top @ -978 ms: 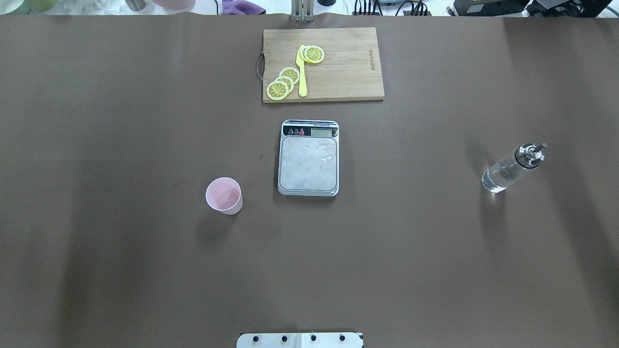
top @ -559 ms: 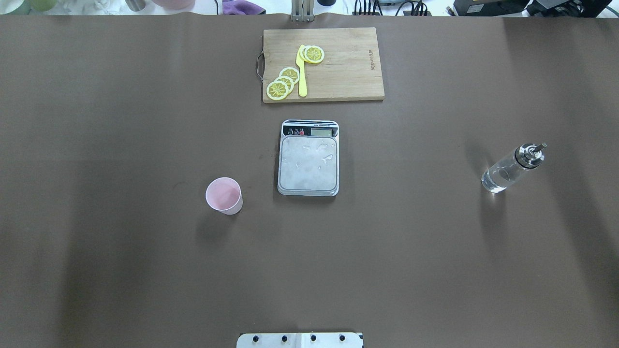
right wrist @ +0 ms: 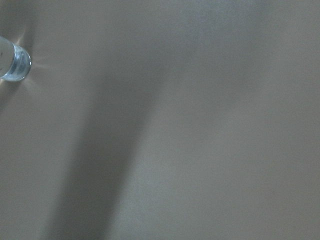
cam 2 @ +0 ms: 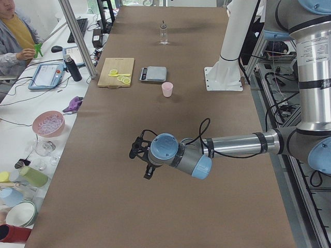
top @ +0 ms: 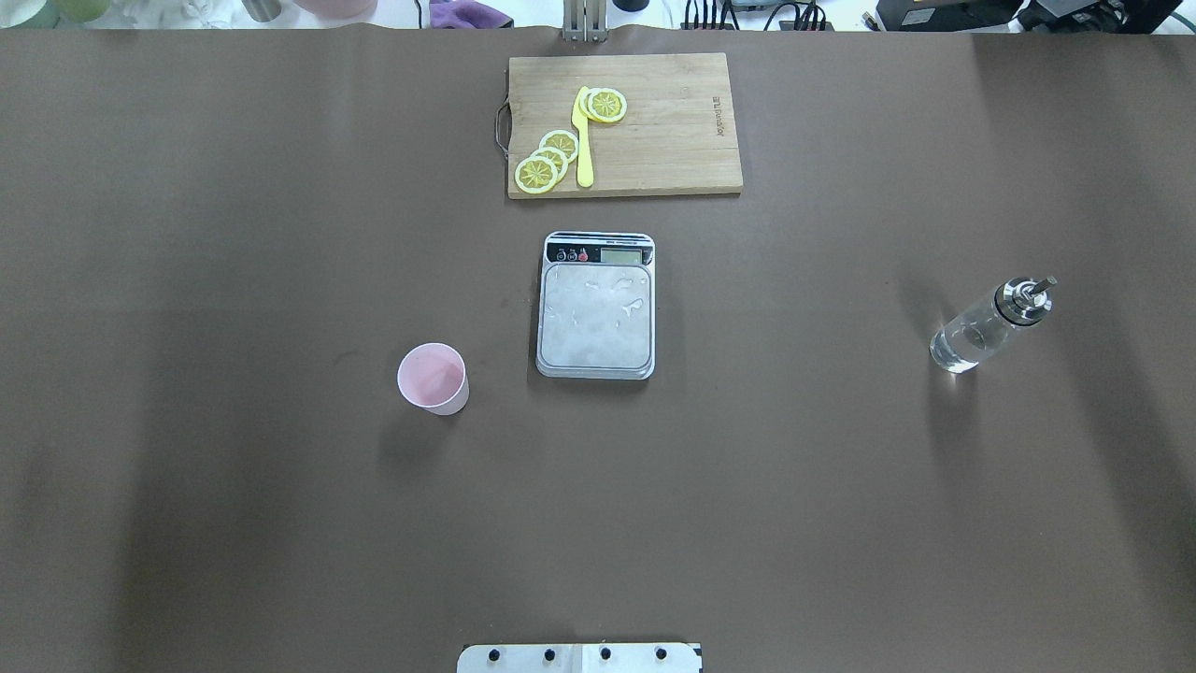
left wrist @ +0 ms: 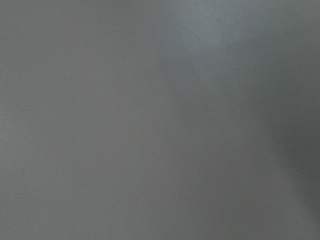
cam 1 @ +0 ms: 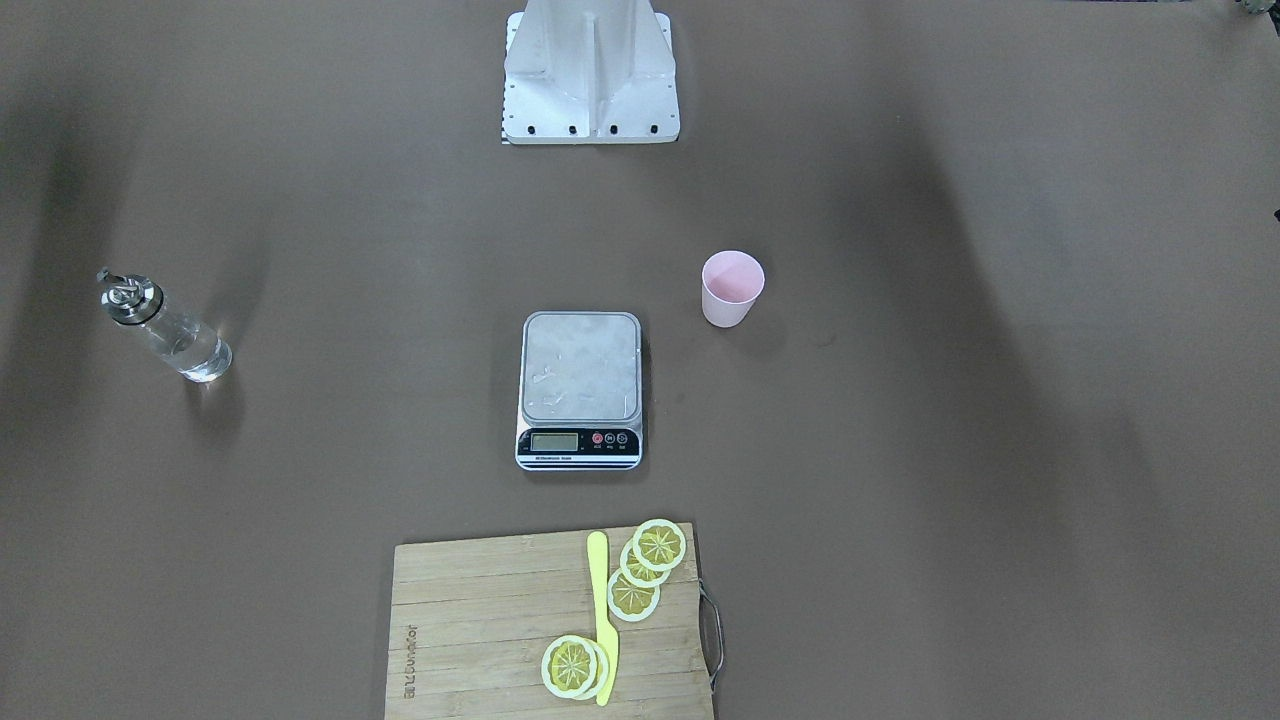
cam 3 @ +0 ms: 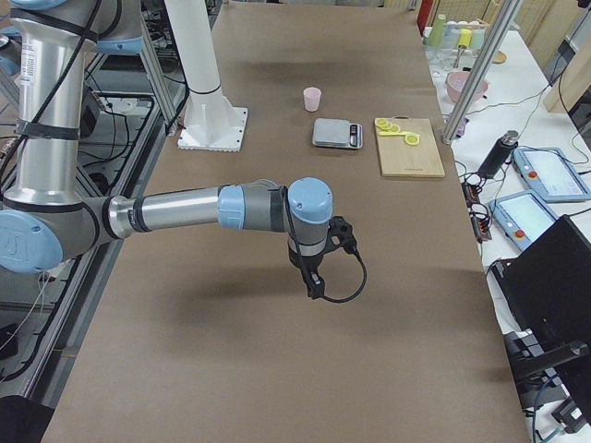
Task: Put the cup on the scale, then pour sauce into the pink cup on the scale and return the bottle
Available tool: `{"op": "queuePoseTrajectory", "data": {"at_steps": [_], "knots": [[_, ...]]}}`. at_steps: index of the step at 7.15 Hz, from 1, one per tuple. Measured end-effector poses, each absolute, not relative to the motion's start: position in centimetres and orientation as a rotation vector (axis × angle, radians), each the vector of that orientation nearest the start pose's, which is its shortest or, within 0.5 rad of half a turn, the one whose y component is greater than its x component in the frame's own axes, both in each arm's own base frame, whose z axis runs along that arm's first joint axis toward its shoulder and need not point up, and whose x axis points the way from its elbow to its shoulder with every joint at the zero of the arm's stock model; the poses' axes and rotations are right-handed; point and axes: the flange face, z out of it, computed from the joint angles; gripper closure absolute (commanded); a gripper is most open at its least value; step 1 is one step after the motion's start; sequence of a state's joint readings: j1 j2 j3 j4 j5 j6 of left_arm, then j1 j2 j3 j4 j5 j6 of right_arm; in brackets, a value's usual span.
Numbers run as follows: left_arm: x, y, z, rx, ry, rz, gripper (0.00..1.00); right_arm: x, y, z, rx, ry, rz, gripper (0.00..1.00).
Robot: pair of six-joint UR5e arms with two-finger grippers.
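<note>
Cup sits near scale, board lettering seemingly illegible, both grippers' fingers wide open.

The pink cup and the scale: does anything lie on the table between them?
No. In the overhead view, the stretch between the cup and the scale is bare brown table; the front-facing view agrees.

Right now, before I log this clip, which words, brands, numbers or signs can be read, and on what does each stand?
On the cutting board: a brand mark along one short edge, too small to read.
On the scale: small print below the display and by the buttons, too blurred to read.
The display shows no legible digits.
</note>
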State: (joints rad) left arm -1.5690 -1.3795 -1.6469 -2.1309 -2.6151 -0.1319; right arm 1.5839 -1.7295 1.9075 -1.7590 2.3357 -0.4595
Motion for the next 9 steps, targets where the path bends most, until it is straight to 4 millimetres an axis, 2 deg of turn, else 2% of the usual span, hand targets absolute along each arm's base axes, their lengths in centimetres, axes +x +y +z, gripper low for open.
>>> {"op": "queuePoseTrajectory", "data": {"at_steps": [1, 2, 3, 4, 5, 6, 7, 9], "knots": [[-3.1, -42.5, 60.0, 0.284, 1.105, 0.062, 0.16, 6.8, -41.7, 58.5, 0.173, -0.761, -0.423, 0.0], [-0.4, -43.5, 55.9, 0.224, 1.154, 0.014, 0.16, 6.3, -41.8, 58.3, 0.176, -0.789, -0.427, 0.0], [3.2, -45.2, 50.7, 0.141, 1.203, -0.052, 0.02, 5.5, -41.9, 57.9, 0.184, -0.837, -0.435, 0.0], [7.7, -46.7, 45.1, 0.049, 1.243, -0.118, 0.01, 4.7, -41.9, 57.4, 0.194, -0.901, -0.44, 0.0], [12.1, -47.2, 40.9, -0.007, 1.256, -0.149, 0.01, 4.0, -41.9, 56.9, 0.205, -0.964, -0.44, 0.0], [17.3, -46.9, 37.9, -0.024, 1.246, -0.146, 0.02, 3.6, -41.9, 56.5, 0.212, -1.014, -0.435, 0.0], [22.6, -46.1, 35.7, -0.017, 1.227, -0.133, 0.02, 3.4, -41.9, 56.2, 0.211, -1.043, -0.421, 0.0], [30.4, -43.7, 33.3, -0.018, 1.192, -0.097, 0.03, 3.1, -42.0, 55.6, 0.196, -1.062, -0.388, 0.0]]}}
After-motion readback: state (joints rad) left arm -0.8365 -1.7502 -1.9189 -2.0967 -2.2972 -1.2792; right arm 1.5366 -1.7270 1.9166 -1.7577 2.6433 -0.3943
